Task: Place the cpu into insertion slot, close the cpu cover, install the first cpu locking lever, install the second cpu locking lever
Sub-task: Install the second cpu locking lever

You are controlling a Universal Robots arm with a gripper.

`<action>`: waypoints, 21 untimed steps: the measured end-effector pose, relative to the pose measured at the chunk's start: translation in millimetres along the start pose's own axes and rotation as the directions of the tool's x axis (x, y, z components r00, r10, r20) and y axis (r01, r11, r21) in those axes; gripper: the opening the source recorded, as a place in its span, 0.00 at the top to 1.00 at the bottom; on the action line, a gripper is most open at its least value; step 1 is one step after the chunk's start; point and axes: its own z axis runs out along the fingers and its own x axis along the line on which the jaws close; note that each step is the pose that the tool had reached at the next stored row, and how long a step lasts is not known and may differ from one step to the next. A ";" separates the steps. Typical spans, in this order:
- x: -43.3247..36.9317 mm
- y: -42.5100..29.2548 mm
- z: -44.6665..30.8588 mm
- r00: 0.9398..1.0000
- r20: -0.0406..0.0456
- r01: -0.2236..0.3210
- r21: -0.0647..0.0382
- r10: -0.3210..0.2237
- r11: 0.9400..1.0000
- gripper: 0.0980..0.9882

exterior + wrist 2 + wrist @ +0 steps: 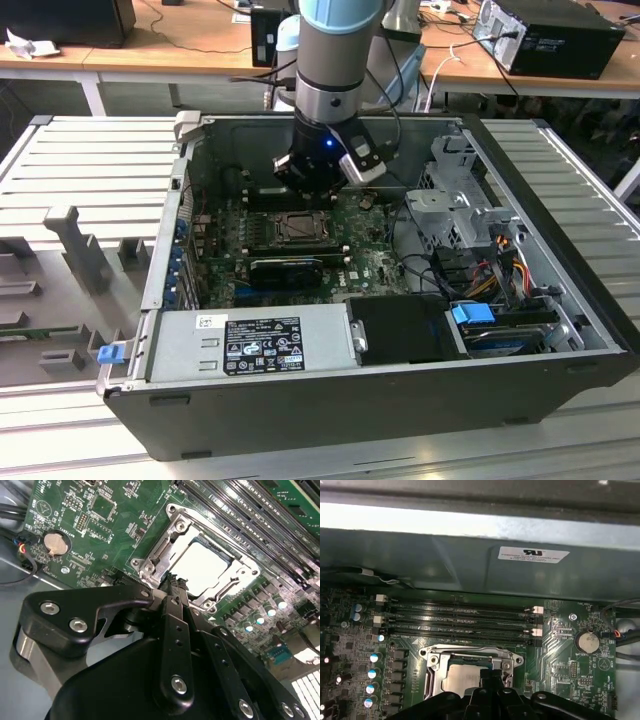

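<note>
The cpu [202,566] shows its pale face inside the insertion slot [297,228] on the green motherboard. The silvery cpu cover [176,529] lies flat around it, its window framing the chip. In the first wrist view the cpu [461,679] and the cpu cover [470,655] sit just past the black fingers. My gripper [172,583] is shut with nothing in it, its tips at the cover's edge nearest the wrist. In the exterior view my gripper [305,192] hangs low over the slot. A thin locking lever [220,526] runs along the cover's side next to the memory slots.
Long black memory slots [460,620] run beside the socket, towards the case wall [470,570]. A coin battery [585,641] sits on the board. The power supply [255,345], a drive cage [455,200] and cables [500,260] fill the rest of the open case.
</note>
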 end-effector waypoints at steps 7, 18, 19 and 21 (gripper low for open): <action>0.6 -2.6 -11.8 1.000 0.000 0.000 0.001 0.000 1.000 0.99; 2.6 -31.2 -14.4 1.000 -0.001 0.000 0.012 0.000 1.000 0.99; 2.7 -32.7 -14.5 1.000 -0.001 0.000 0.012 0.000 1.000 0.99; 2.8 -34.8 -13.3 1.000 -0.002 0.000 0.012 0.000 1.000 0.99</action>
